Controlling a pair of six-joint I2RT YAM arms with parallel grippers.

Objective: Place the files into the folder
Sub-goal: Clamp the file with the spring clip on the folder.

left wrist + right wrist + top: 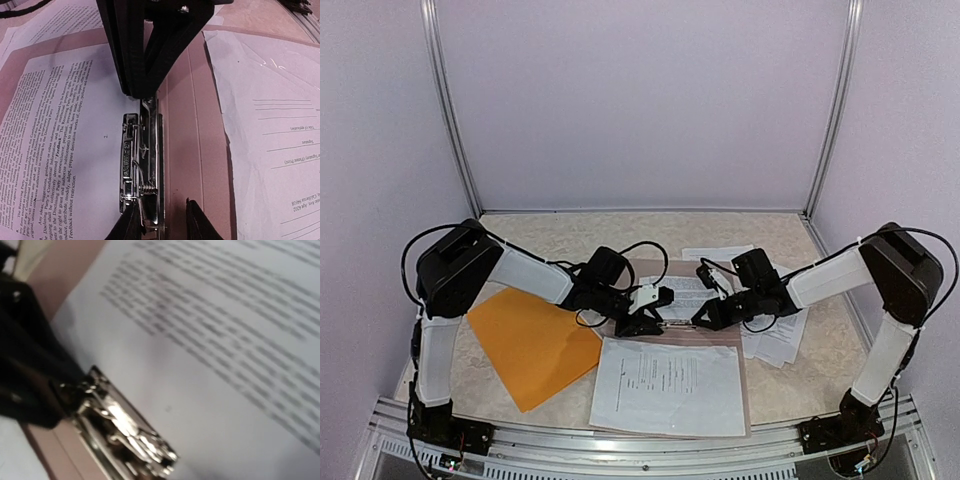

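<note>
Our left claw (161,215) stands slightly open astride the clipboard's (192,130) metal clip (142,170); the right claw is nearly closed.

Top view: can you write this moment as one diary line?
left gripper: astride metal clip | right gripper: at clip's other end | folder: left of clipboard | files: outside folder

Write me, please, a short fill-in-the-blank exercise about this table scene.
1. The flat folder is ____ in colour.
2. The clipboard carries a shiny metal ____.
3. The nearest printed sheet is ____ paper.
Missing words: orange; clip; white.
</note>
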